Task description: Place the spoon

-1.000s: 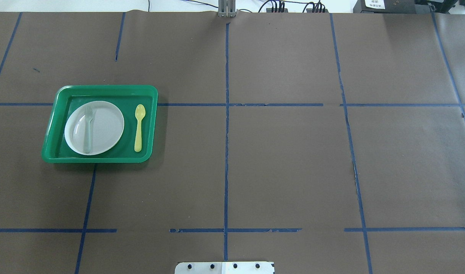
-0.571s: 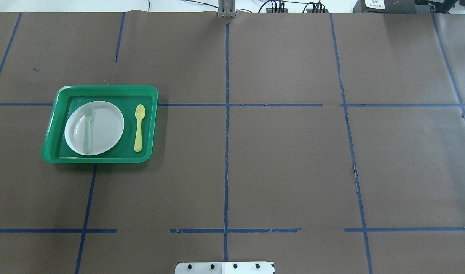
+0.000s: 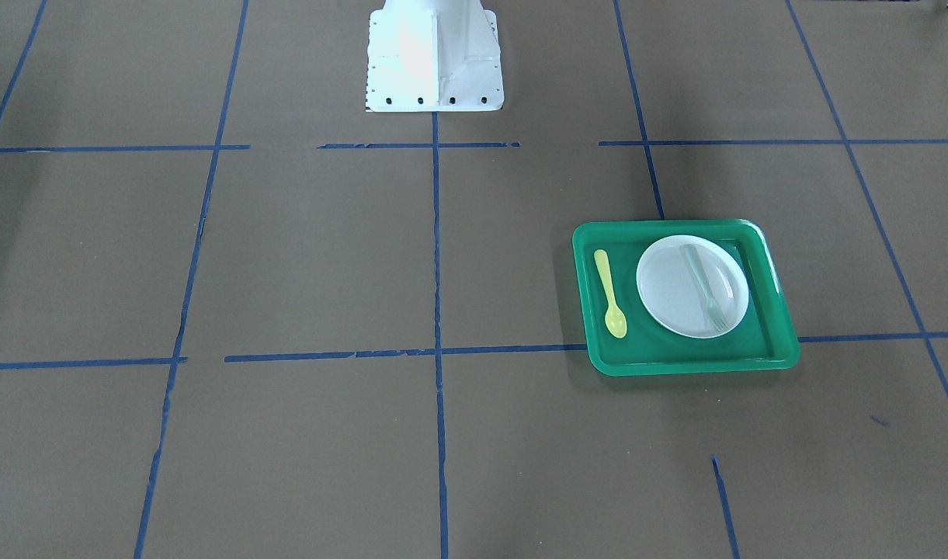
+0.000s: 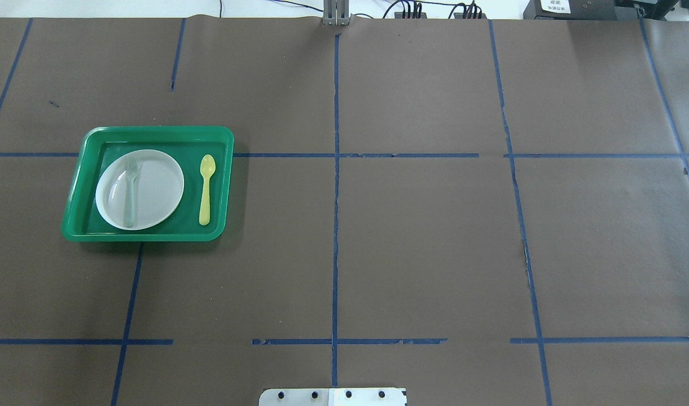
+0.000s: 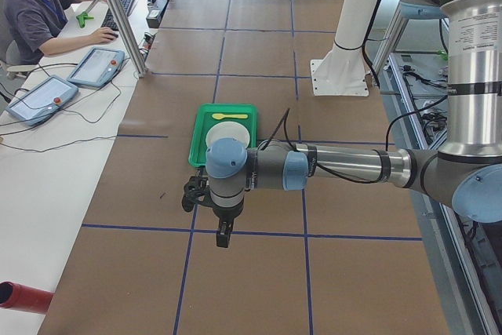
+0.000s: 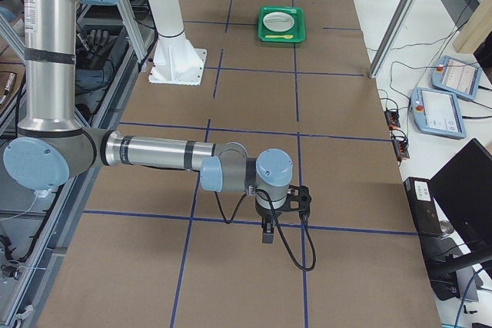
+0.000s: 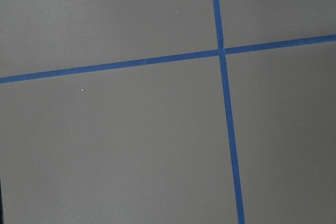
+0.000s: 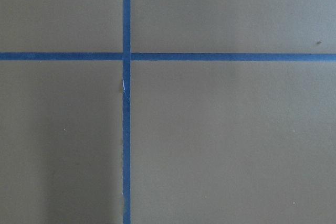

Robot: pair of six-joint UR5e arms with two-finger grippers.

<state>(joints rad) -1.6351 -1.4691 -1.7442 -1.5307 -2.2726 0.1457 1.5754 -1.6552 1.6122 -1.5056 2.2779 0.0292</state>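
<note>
The yellow spoon [image 4: 206, 189] lies flat in the green tray [image 4: 152, 131], to the right of the white plate [image 4: 161, 194], with its bowl toward the far side. It also shows in the front-facing view [image 3: 610, 293]. A pale fork [image 4: 131, 192] lies on the plate. My left gripper [image 5: 223, 234] shows only in the exterior left view, hanging over bare table short of the tray; I cannot tell whether it is open or shut. My right gripper [image 6: 267, 234] shows only in the exterior right view, far from the tray; I cannot tell its state. Both wrist views show only brown paper and blue tape.
Brown paper with blue tape lines [image 4: 335, 197] covers the table. The robot's white base plate [image 3: 433, 62] stands at the near middle edge. An operator [image 5: 35, 5] sits at a side desk with tablets [image 5: 96, 66] beyond the far edge.
</note>
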